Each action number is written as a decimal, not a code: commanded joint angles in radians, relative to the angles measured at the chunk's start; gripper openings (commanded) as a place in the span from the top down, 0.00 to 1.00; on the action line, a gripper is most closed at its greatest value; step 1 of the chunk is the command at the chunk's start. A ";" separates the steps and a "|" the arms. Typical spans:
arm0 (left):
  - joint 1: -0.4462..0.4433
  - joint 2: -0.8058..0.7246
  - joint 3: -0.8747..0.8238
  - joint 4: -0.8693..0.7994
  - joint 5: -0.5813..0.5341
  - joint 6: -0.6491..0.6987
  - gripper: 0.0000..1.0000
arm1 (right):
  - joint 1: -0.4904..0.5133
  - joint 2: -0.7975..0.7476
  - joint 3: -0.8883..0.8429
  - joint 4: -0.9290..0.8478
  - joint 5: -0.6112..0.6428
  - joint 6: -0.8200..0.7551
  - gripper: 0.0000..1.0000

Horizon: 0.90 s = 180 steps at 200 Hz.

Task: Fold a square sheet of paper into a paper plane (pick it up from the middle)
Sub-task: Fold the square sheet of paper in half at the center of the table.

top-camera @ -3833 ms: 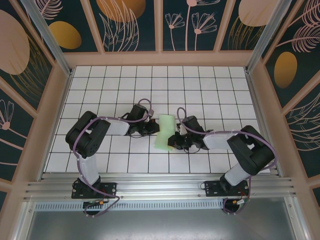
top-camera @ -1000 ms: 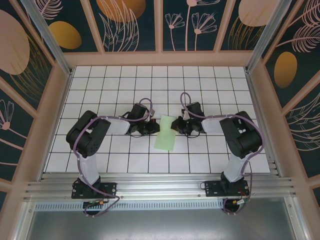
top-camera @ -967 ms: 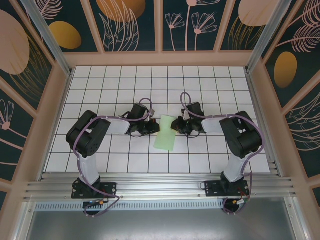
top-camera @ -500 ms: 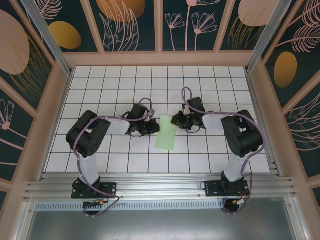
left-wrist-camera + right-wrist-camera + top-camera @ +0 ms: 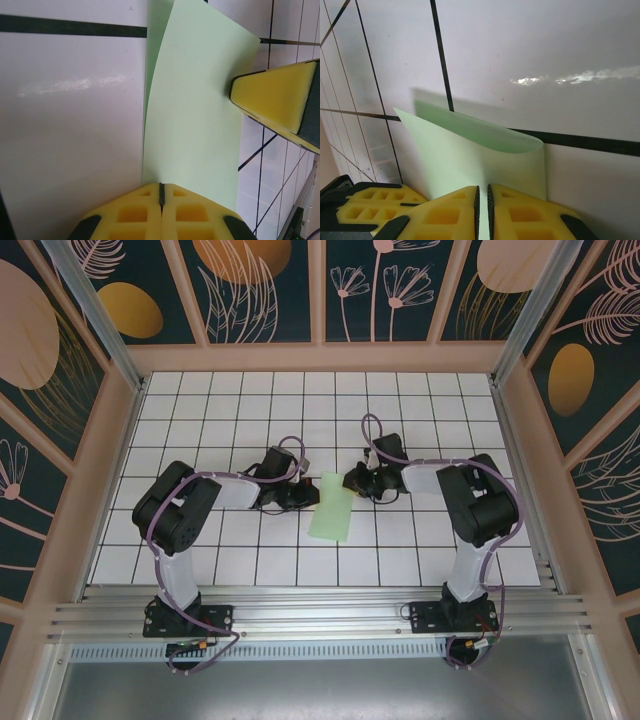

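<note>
**Right arm climbs to the sheet's far corner**

Since the earliest top view, the right fingers (image 5: 352, 481) have moved from the near part of the sheet's right edge up to its far right corner. The right arm's elbow has swung further back over the tabletop (image 5: 400, 420). The sheet of paper (image 5: 330, 510) now lies flatter and straighter, where before it was more bunched. The left fingers (image 5: 308, 497) are where they were, at the sheet's left edge.

The pale green sheet sits near the middle of the tabletop, between the two arms. It is folded over into a narrow strip that slants slightly from far right to near left.

In the left wrist view, the left fingers (image 5: 157, 192) are pressed together, with the paper (image 5: 195, 115) running straight into their tips, pinched there. One yellow pad of the right fingers (image 5: 272, 95) touches the paper's opposite edge.

In the right wrist view, the right fingers (image 5: 472, 197) stand almost together, leaving a thin slit through which the paper (image 5: 470, 150) shows. Just beyond them the folded edge curls open in a soft loop above the tabletop.
</note>
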<state>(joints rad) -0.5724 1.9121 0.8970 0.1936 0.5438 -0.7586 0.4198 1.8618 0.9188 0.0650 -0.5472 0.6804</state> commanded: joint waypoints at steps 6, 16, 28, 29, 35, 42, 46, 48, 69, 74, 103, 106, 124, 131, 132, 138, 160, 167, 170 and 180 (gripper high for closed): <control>-0.004 0.085 -0.029 -0.092 -0.123 0.042 1.00 | -0.019 0.011 0.066 -0.040 0.004 -0.032 0.84; -0.004 0.084 -0.027 -0.094 -0.123 0.043 1.00 | -0.027 0.024 0.071 -0.040 0.006 -0.032 0.84; -0.004 0.081 -0.028 -0.095 -0.123 0.044 1.00 | -0.030 0.038 0.066 -0.027 0.015 -0.027 0.84; -0.004 0.081 -0.029 -0.095 -0.122 0.043 1.00 | -0.030 0.039 0.065 -0.025 0.016 -0.027 0.84; -0.004 0.080 -0.030 -0.095 -0.122 0.044 1.00 | -0.032 0.048 0.059 -0.017 0.017 -0.024 0.84; -0.003 0.079 -0.032 -0.097 -0.122 0.045 1.00 | -0.033 0.061 0.057 -0.015 0.017 -0.022 0.84; -0.004 0.080 -0.033 -0.097 -0.123 0.045 1.00 | -0.035 0.068 0.057 -0.015 0.020 -0.022 0.84; -0.004 0.080 -0.033 -0.097 -0.124 0.046 1.00 | -0.035 0.071 0.057 -0.016 0.021 -0.023 0.84; -0.004 0.080 -0.036 -0.095 -0.122 0.046 1.00 | -0.036 0.096 0.050 -0.017 0.031 -0.025 0.84; -0.004 0.080 -0.036 -0.095 -0.123 0.047 1.00 | -0.036 0.100 0.049 -0.017 0.036 -0.025 0.84; -0.004 0.079 -0.036 -0.097 -0.124 0.044 1.00 | -0.042 0.081 0.055 -0.038 0.043 -0.031 0.84; -0.003 0.079 -0.036 -0.097 -0.124 0.045 1.00 | -0.044 0.076 0.059 -0.040 0.040 -0.031 0.84; -0.004 0.079 -0.038 -0.098 -0.125 0.044 1.00 | -0.045 0.044 0.080 -0.045 0.017 -0.041 0.84; -0.004 0.080 -0.038 -0.099 -0.126 0.047 1.00 | -0.046 0.040 0.090 -0.049 0.008 -0.044 0.84; -0.004 0.079 -0.037 -0.099 -0.126 0.047 1.00 | -0.047 0.039 0.091 -0.049 0.007 -0.044 0.84; -0.004 0.081 -0.036 -0.098 -0.125 0.046 1.00 | -0.051 0.037 0.100 -0.049 -0.006 -0.046 0.84; -0.004 0.082 -0.035 -0.097 -0.123 0.045 1.00 | -0.055 0.055 0.118 -0.048 -0.014 -0.053 0.84; -0.004 0.081 -0.035 -0.097 -0.124 0.044 1.00 | -0.054 0.065 0.118 -0.048 -0.016 -0.053 0.84; -0.004 0.081 -0.035 -0.097 -0.124 0.045 1.00 | -0.054 0.072 0.117 -0.049 -0.016 -0.053 0.84; -0.004 0.080 -0.034 -0.098 -0.123 0.044 1.00 | -0.055 0.089 0.111 -0.040 -0.016 -0.050 0.84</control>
<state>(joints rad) -0.5724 1.9121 0.8967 0.1936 0.5438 -0.7513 0.3733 1.9144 1.0134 0.0376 -0.5514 0.6521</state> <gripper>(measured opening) 0.065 0.161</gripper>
